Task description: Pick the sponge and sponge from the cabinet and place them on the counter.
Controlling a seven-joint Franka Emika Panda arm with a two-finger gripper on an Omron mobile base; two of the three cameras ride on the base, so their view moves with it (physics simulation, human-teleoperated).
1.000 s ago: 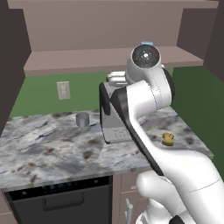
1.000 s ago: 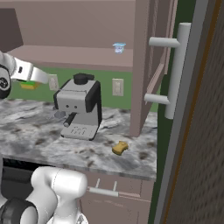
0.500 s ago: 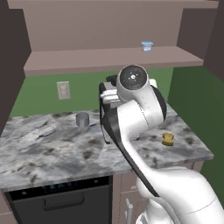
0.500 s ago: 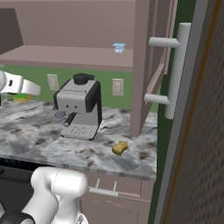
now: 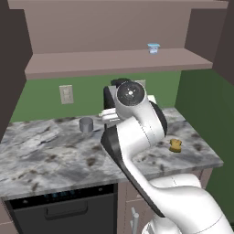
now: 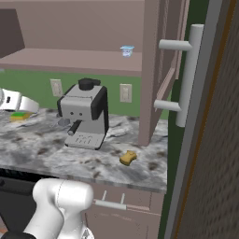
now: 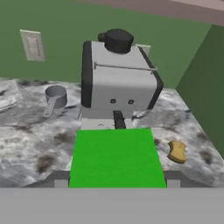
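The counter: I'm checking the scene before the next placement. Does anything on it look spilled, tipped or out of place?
Nothing stands out. On the counter the coffee machine stands upright, the tan sponge lies flat near it, and the small grey cup is upright. The gripper holds the green sponge.

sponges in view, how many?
2. The green sponge sits between the gripper fingers, in front of the coffee machine. The tan sponge lies on the counter, right of the machine.
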